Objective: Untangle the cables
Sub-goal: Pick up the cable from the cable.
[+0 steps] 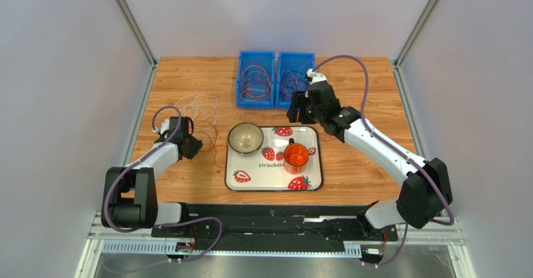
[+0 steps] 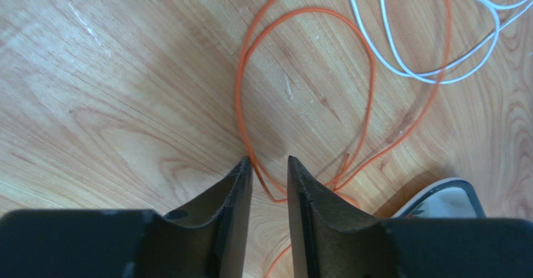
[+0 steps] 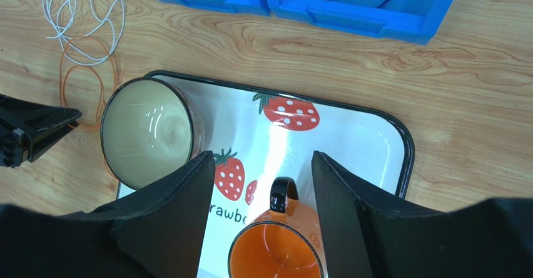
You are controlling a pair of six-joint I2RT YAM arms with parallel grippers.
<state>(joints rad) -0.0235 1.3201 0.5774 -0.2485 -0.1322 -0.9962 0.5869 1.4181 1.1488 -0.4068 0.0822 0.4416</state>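
Left gripper (image 2: 269,162), jaws narrowly parted, is straddling orange cable (image 2: 239,96); loop is running straight ahead. Right gripper (image 3: 263,159), spread wide, farther off.

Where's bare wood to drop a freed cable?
Free: the table right of the tray, out to the edge, under the right arm; also the far-left corner beyond the white cable. Crowded: left of the tray, where it and the orange cable lie at the left gripper. The strip between bins and tray is narrow, right gripper near it.
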